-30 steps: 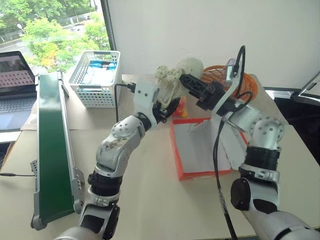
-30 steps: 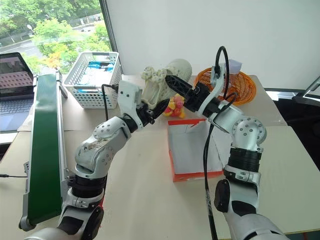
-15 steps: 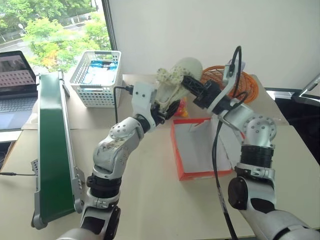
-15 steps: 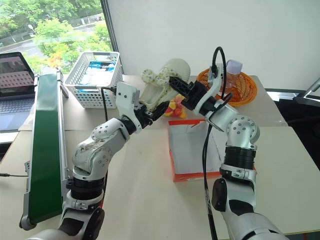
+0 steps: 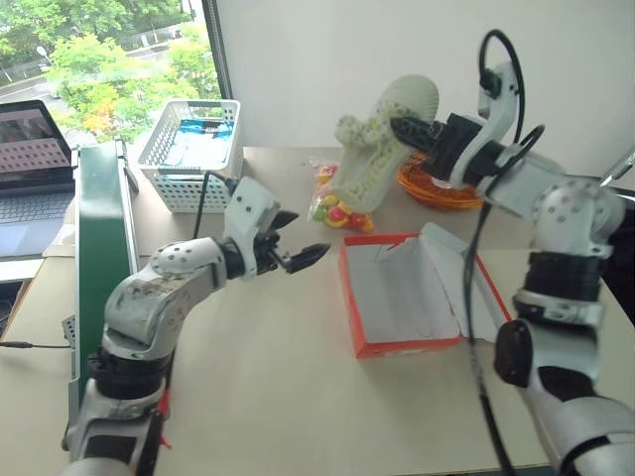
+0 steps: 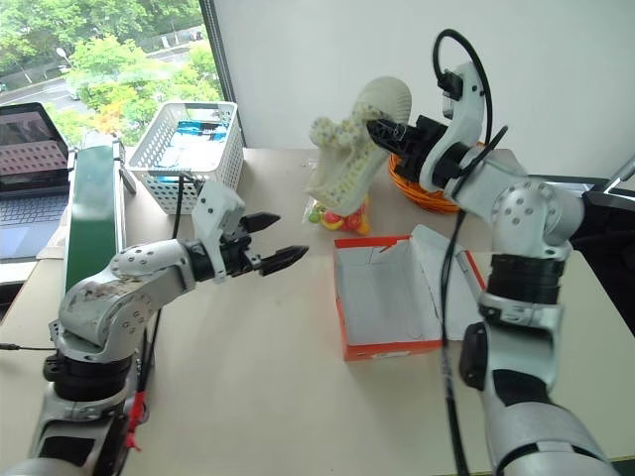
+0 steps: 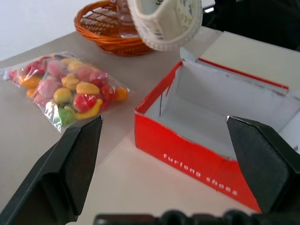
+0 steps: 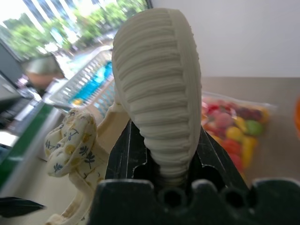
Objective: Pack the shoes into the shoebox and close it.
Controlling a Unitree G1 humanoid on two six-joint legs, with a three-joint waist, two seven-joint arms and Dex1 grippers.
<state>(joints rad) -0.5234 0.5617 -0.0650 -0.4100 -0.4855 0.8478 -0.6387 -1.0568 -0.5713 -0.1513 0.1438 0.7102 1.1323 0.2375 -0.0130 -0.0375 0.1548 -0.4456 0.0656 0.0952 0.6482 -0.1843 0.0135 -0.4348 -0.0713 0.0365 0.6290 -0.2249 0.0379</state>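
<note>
Now, taking the shoebox [image 5: 405, 296] as your landmark and reading from its left: your left gripper [image 5: 290, 241] hangs over the bare table [image 5: 268, 387] just left of the box's red wall, its fingers [image 7: 70, 161] spread wide and holding nothing, pointing toward the box. I'd judge it is parked there to leave the box opening free for the other arm while staying close enough to help steady things. The shoebox itself lies flat on the table with its lid folded out to its right side, the grey-white inside facing up and empty, so neither shoe is packed yet. Behind the box's far left corner lies a clear bag of coloured toy fruit, and behind its far right corner sits the orange wicker basket [image 5: 425, 185]. Up above the box's far edge, your right gripper [image 5: 412, 129] has its fingers clenched on the cream shoes [image 5: 382, 139]; in the right wrist view the ribbed sole stands between the two fingers. The shoes are held high, likely so they clear the box wall before being lowered in. Their long axis runs steeply, one end up toward the wall and the other down toward the toy fruit, whereas the box's long axis runs away from you, so you will probably need to tip them flatter and line them up with it.
</note>
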